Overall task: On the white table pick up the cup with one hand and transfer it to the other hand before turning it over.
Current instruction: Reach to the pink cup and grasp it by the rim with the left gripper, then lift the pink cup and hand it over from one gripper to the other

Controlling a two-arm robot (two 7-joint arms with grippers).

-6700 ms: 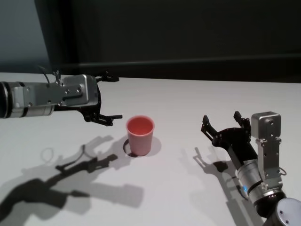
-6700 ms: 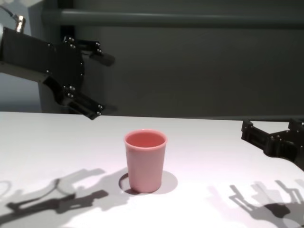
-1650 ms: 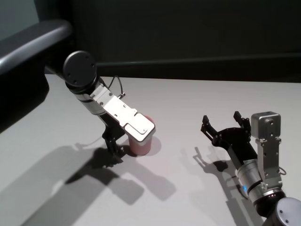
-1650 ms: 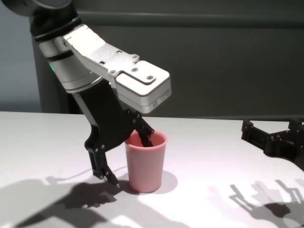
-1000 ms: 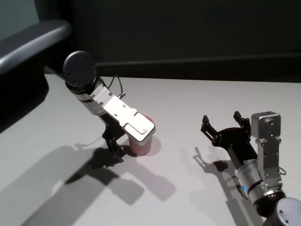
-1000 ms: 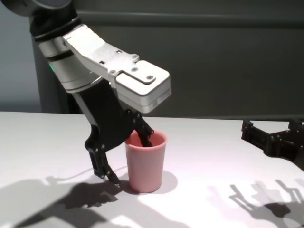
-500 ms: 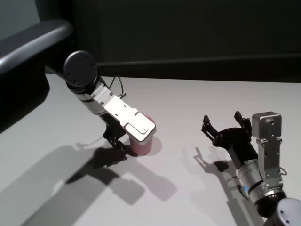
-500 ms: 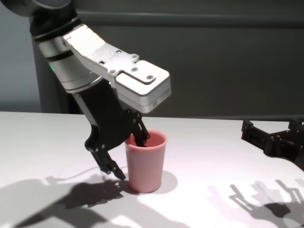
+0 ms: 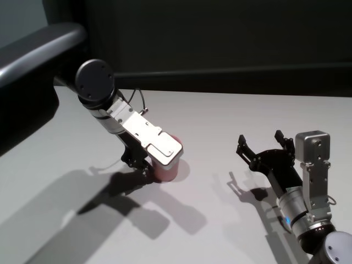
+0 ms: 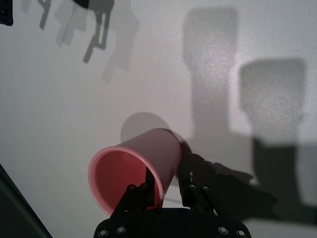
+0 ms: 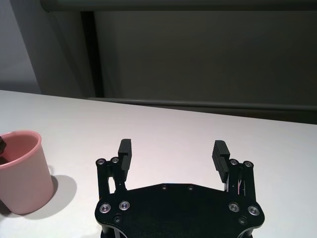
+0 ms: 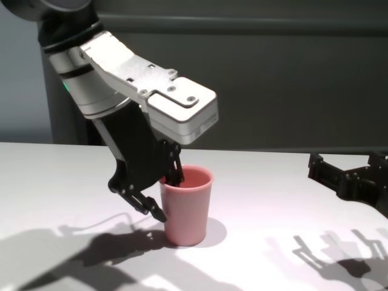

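The pink cup (image 12: 187, 209) stands upright, mouth up, on the white table (image 12: 273, 194). My left gripper (image 12: 168, 197) comes down over its left rim. One finger is inside the cup and the other nears the outer wall, so it is still closing on the wall. The left wrist view shows the cup's wall between those fingers (image 10: 190, 186), not yet pinched. In the head view the gripper's silver housing hides most of the cup (image 9: 166, 171). My right gripper (image 9: 259, 137) rests open and empty low over the table to the right, well apart from the cup (image 11: 22, 173).
A dark wall runs behind the table's far edge (image 9: 231, 93). The left arm's dark upper link (image 9: 33, 49) crosses the top left of the head view. Bare tabletop (image 9: 214, 143) lies between the cup and the right gripper.
The left gripper's fingers have closed in over the last second; the outer finger swung closer to the cup's wall. The cup and the right arm have not moved.
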